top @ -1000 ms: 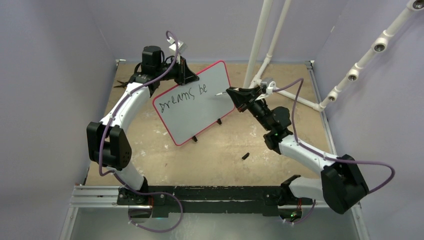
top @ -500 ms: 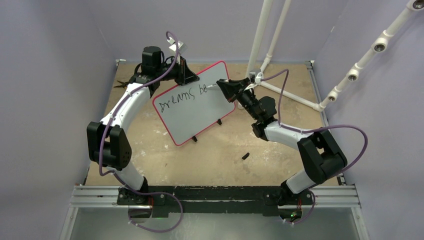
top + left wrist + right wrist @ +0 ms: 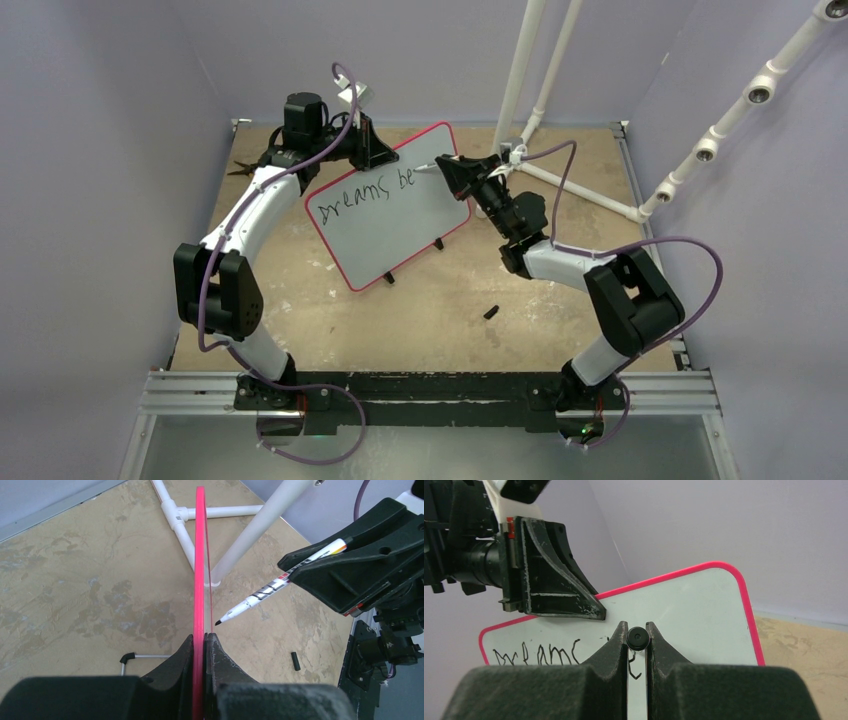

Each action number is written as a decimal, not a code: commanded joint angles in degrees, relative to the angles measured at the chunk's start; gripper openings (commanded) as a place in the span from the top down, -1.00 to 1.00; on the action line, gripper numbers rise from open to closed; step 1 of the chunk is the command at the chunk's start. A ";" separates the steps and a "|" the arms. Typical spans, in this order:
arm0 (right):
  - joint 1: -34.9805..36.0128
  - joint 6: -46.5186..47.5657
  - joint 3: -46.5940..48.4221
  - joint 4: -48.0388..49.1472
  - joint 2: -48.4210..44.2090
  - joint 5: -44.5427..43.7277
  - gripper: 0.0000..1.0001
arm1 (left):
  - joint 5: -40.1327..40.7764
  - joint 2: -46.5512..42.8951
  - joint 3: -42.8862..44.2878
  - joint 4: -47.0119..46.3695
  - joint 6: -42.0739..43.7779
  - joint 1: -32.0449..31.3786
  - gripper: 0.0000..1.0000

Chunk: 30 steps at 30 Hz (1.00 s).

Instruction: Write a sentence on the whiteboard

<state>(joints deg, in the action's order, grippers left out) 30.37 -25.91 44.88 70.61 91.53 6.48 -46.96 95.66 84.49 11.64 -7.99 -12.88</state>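
The whiteboard (image 3: 390, 205) stood tilted over the far middle of the table (image 3: 420, 330), its red-pink rim seen edge-on from the left wrist camera. The left pincer (image 3: 200, 641) was pressed together on that rim at the board's top edge, one finger on each face. The right pincer (image 3: 637, 630) pinched a marker (image 3: 272, 586), whose dark tip sat just beside the writing face near the board's upper right; whether it touched could not be told.

Bare white stretched across the board below and to the right of the sentence (image 3: 362, 192), which read "Dreams be". The board's right rounded corner lay close to the white pipe frame (image 3: 522, 85) rising from the far right of the table, and the right arm's elbow reached toward the right wall. Open table lay in front of the board, save for a small black cap (image 3: 491, 312) lying well apart from it.

From the right wrist camera the pincer's own fingers covered the last letters and the board's lower part. The board's feet were only partly visible from above.
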 commanded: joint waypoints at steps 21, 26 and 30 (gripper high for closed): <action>-0.02 0.63 3.93 1.20 3.18 -1.12 1.00 | -2.61 1.38 -1.96 5.15 0.08 0.05 1.00; 0.02 0.01 2.01 0.87 2.84 -0.86 1.00 | -2.68 1.29 -1.95 4.99 -0.01 0.05 1.00; 0.04 -0.36 0.29 0.98 2.36 -0.86 1.00 | -2.70 1.29 -1.96 4.89 -0.17 0.05 1.00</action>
<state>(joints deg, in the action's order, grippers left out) 30.37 -26.59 46.61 71.05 94.48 5.54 -46.87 95.68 84.47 11.57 -8.19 -12.64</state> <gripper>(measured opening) 0.115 0.047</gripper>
